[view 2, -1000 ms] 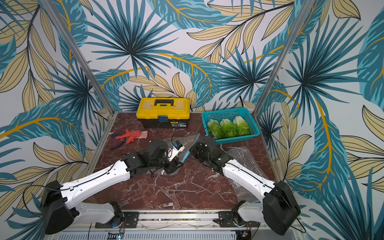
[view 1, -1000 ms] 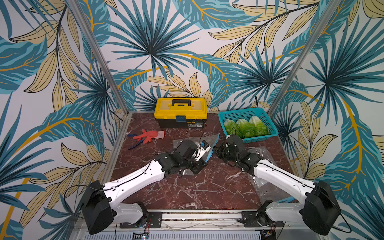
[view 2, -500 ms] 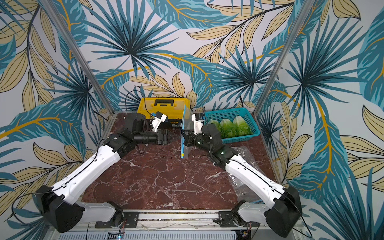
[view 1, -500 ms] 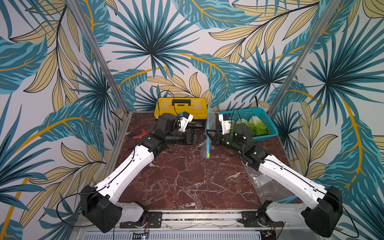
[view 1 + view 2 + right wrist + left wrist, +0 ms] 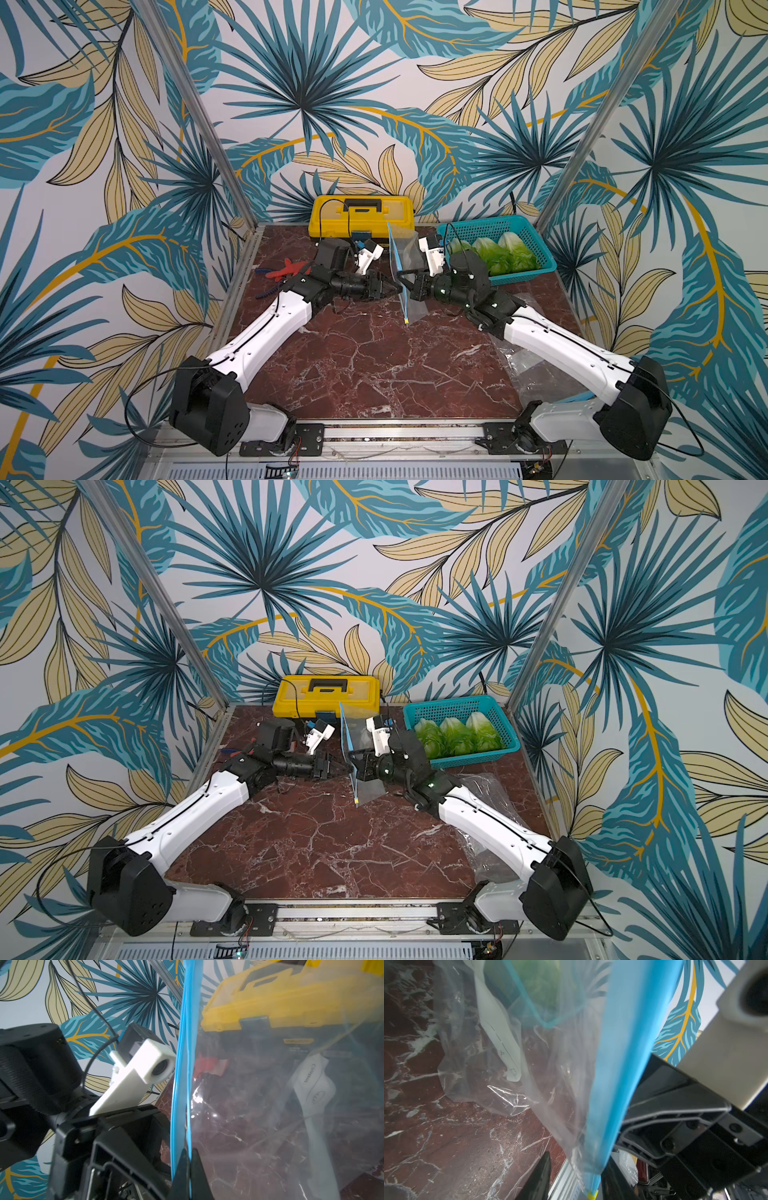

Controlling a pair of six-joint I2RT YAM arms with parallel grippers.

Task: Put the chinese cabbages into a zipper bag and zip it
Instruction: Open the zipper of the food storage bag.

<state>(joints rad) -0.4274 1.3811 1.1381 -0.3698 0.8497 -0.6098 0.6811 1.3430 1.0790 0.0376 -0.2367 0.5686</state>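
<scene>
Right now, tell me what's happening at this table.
The right gripper is pinched shut on the blue zip edge of a clear zipper bag, holding it upright over the marble table. The left gripper is at that same edge; whether it grips is unclear. All three chinese cabbages lie in the teal basket.

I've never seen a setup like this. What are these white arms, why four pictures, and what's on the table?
Those are two robot arms, each ending in a two-fingered gripper. Two pictures look down from two overhead cameras; the two close-ups come from cameras on the wrists. On the marble table sit a yellow toolbox, a red glove, blue-handled pliers, and a teal basket holding three chinese cabbages. The right gripper pinches the blue zip strip of a clear zipper bag, holding it upright. The left gripper reaches to that strip; whether it grips is unclear. Another clear bag lies under the right arm.
</scene>
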